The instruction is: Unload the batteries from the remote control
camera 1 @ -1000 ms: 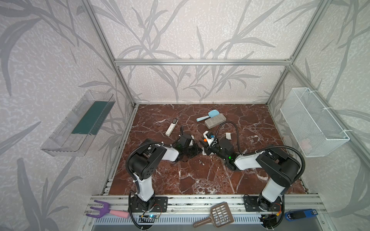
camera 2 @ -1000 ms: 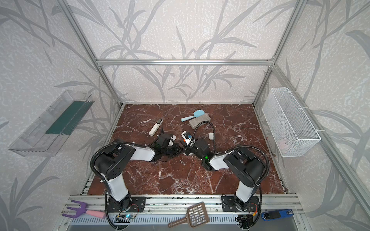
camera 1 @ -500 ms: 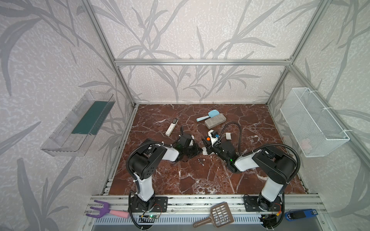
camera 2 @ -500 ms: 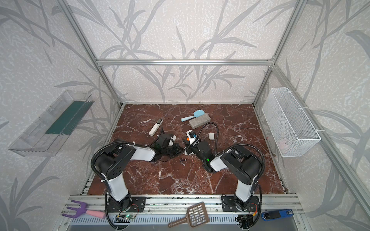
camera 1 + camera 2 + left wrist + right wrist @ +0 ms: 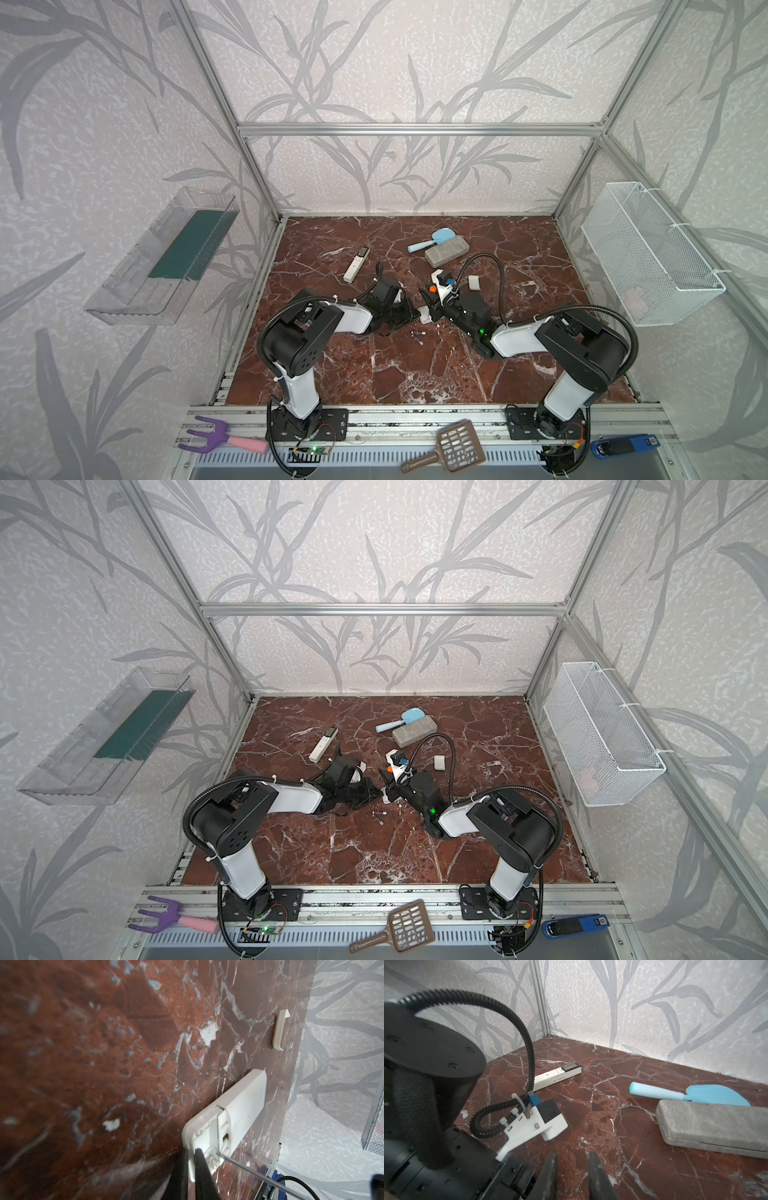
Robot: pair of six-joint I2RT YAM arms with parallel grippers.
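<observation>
Low in the left wrist view, the left gripper (image 5: 191,1153) pinches the end rim of the white remote control (image 5: 241,1105), its jaws almost together. The right gripper (image 5: 572,1157), jaws slightly apart, apparently holds the screwdriver (image 5: 259,1176) that probes the compartment, which looks empty. Two dark batteries (image 5: 417,335) lie loose on the floor at the centre of both top views. They are probably light, hard, slick and prone to roll, so they are best pinched across the middle. No writing is legible.

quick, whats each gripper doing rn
left gripper: shut on the end of the remote control.
right gripper: looks shut on the screwdriver; the grip itself is hidden.
</observation>
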